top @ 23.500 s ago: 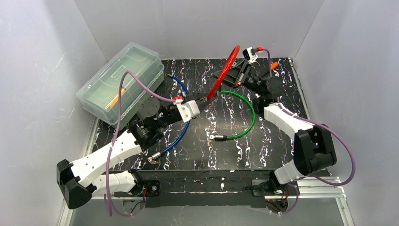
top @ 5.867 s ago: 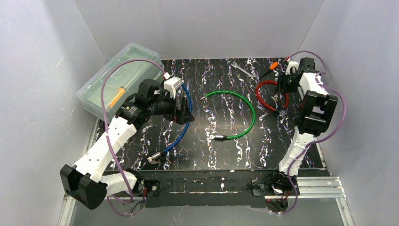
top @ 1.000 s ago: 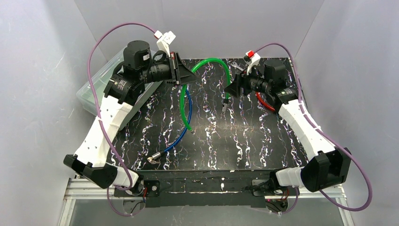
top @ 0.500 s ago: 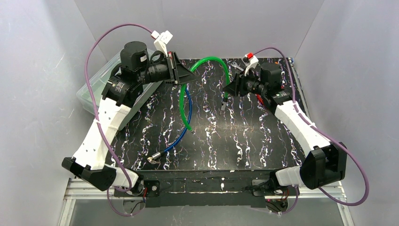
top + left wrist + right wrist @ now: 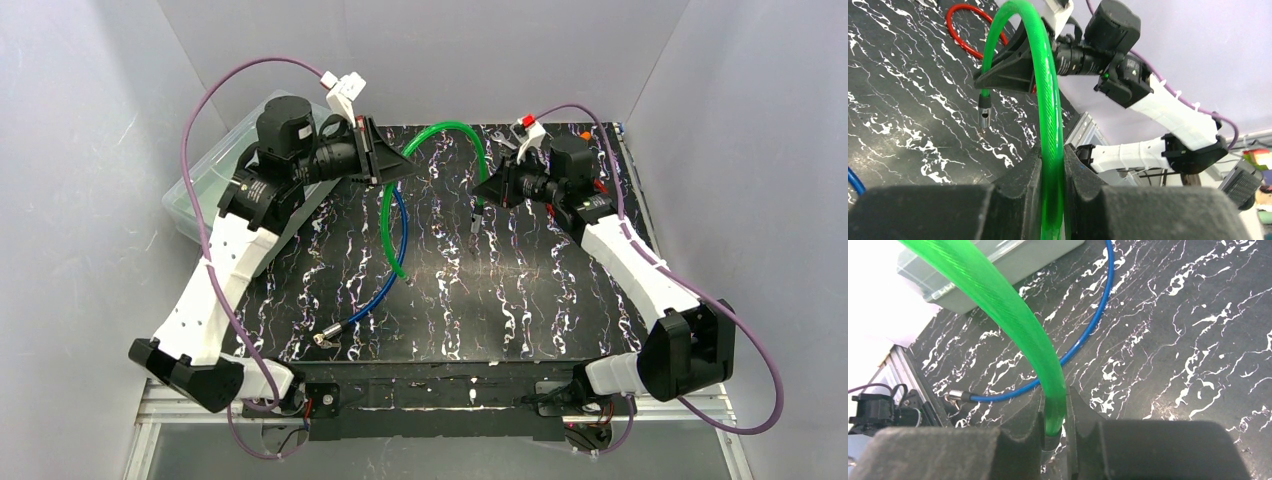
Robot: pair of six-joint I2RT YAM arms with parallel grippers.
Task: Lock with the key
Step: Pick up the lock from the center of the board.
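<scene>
Both arms have the green cable lock [image 5: 400,215] lifted off the bench [image 5: 560,310] and arched up between them, over the far half of the marbled black top. The left gripper [image 5: 408,165] is clenched on the green cable near the top of the arch; its wrist view shows the cable [image 5: 1048,165] squeezed tight between the two fingers [image 5: 1020,175]. The right gripper [image 5: 481,193] has its jaws pinched on the other leg of the arch, and its own camera shows the cable [image 5: 1050,415] wedged between them. Just below that grip the metal end piece [image 5: 474,226] hangs down above the bench. The other end of the green cable droops down toward the middle of the bench.

The blue cable lock [image 5: 385,275] lies flat, running from the far left part toward the near left edge. The red cable lock [image 5: 965,27] sits by the far right corner. A clear plastic box [image 5: 205,190] sits off the far left corner.
</scene>
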